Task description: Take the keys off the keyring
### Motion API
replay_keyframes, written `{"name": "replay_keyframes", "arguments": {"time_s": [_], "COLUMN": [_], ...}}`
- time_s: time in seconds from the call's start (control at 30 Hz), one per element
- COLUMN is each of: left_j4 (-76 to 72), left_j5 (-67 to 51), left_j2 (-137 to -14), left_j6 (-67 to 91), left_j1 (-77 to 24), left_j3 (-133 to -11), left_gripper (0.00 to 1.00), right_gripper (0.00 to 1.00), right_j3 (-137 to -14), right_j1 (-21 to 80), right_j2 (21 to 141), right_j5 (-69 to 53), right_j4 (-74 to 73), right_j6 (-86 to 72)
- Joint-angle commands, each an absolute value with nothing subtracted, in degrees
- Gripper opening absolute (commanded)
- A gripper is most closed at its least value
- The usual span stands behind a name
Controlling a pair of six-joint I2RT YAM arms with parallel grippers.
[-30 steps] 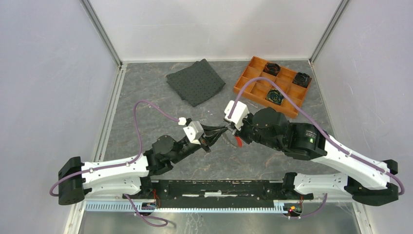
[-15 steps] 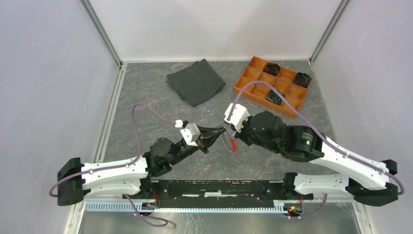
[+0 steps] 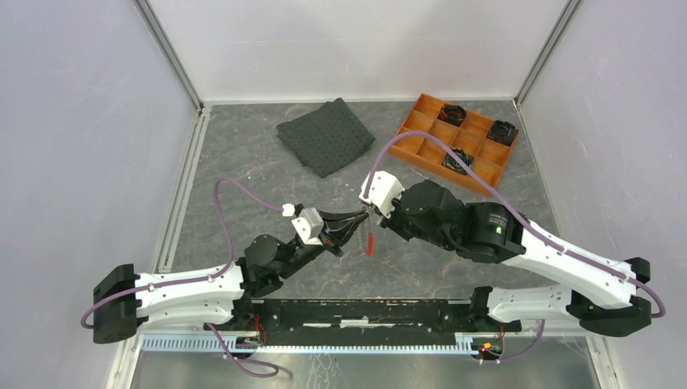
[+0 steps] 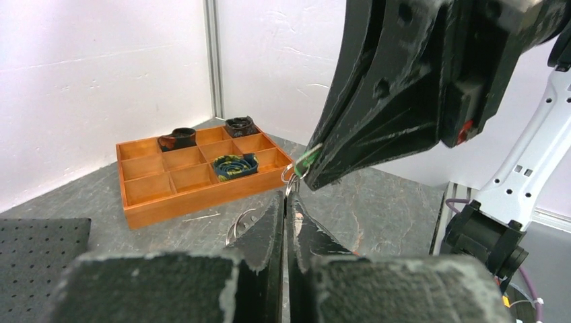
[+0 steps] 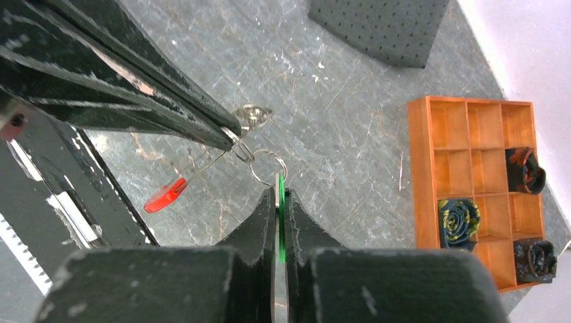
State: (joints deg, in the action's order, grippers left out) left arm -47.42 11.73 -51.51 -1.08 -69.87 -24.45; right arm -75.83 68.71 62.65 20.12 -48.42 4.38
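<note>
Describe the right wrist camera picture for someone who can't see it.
The right pincer grips a green key on a small keyring, whose other side the left pincer clamps; a red key dangles from it. Orange tray at right.

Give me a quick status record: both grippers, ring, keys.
left gripper: shut on the keyring, tip to tip with the right
right gripper: shut on the green key
green key: meets the keyring, apparently on it
red key: hanging below the keyring, ungripped
keys off: none seen
</note>
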Motion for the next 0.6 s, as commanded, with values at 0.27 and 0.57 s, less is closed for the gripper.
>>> {"name": "replay_keyframes", "arguments": {"time_s": [0.27,0.57], "left_j4": [-51.9,-49.7], "left_j5": [15.2,12.6], "left_j2": [-52.5,-50.2], "left_j6": [-0.2,-1.2], "left_j1": [-70.0,-70.0], "left_j3": [-25.2,-26.8], "left_gripper": [0.26,0.35], "right_gripper": [0.01,0.01], "right_j3": [-88.7,-89.2], "right_j1": [69.6,70.1], "right_j2": [65.2,65.7], "right_j5": [19.9,20.1], "right_j4": [-49.9,-50.2], "right_j6": [7.5,7.5]}}
